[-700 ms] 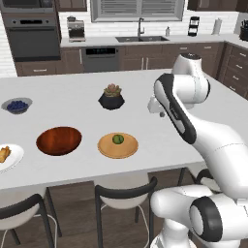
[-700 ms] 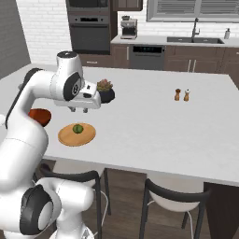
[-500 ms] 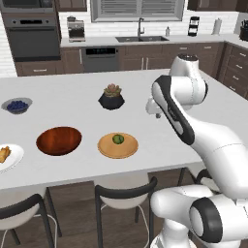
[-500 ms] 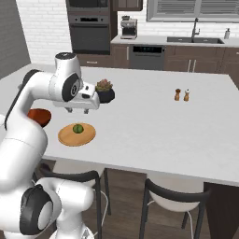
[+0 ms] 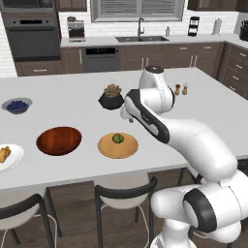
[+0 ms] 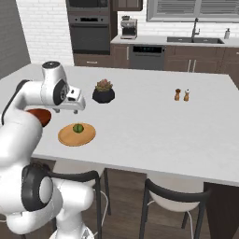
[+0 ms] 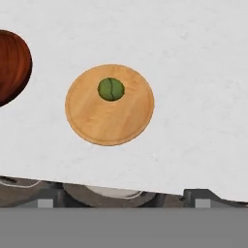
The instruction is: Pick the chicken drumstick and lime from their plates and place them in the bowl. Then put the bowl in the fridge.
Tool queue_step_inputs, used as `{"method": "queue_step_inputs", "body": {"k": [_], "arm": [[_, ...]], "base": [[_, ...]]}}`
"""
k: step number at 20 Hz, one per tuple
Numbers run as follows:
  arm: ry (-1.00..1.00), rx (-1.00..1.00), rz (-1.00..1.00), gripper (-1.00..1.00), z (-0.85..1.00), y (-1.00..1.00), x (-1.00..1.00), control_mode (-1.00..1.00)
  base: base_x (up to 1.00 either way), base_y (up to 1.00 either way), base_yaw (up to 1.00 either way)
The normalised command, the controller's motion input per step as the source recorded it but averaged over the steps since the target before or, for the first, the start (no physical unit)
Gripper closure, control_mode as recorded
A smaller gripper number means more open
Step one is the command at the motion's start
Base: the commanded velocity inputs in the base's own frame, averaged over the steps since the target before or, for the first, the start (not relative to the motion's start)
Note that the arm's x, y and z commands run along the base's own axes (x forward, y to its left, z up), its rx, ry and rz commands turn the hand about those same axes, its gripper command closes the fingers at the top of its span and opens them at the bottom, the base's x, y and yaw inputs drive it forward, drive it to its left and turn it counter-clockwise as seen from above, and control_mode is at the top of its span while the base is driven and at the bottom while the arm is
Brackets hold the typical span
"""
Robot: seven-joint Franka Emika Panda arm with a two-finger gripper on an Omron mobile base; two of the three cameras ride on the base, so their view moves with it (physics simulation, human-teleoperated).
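lime (image 7: 111, 89) sits untouched on the tan wood plate (image 7: 97, 127), a little off its middle, toward the far side from the stools. chicken drumstick (image 5: 4, 154) lies on the white plate (image 5: 14, 159) at the far left edge of the counter in the left base view. the reddish wooden bowl (image 5: 59, 140) between the two plates has nothing in it as far as i can see, so neither item has gone in and the whole job looks to be ahead: two picks, two drops, then the carry to the fridge, which i can't make out from here.

the gripper (image 6: 74, 108) hangs above the counter, just beyond the wood plate and well clear of the lime, holding nothing. the fingers are too small and shaded to read from where i stand, though by every sign the jaws are spread about as wide as they go.

around it: a black pot with a succulent (image 5: 112, 97) stands just behind the arm's reach over the plate, close enough that i'd mind it on a swing. a grey bowl of blueberries (image 5: 17, 105) sits far left toward the back, salt and pepper shakers (image 6: 182, 94) are well off to the right. stools (image 5: 125, 196) are tucked under the near edge. nothing lies between the hand and the lime.
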Motion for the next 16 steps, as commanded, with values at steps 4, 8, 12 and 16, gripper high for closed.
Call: {"method": "queue_step_inputs", "body": {"k": [4, 8, 12, 16], "arm": [[0.00, 0.00, 0.00, -1.00, -0.59, 0.26, 0.31, -1.00], [0.00, 0.00, 0.05, -1.00, -0.87, 0.03, 0.13, -1.00], [0.01, 0.00, 0.02, -1.00, -0.61, 0.18, 0.36, -1.00], [0.02, 0.00, 0.00, -1.00, -0.41, 0.19, 0.36, -1.00]], "base": [[0.00, 0.00, 0.00], [0.00, 0.00, 0.00], [0.00, 0.00, 0.00], [0.00, 0.00, 0.00]]}}
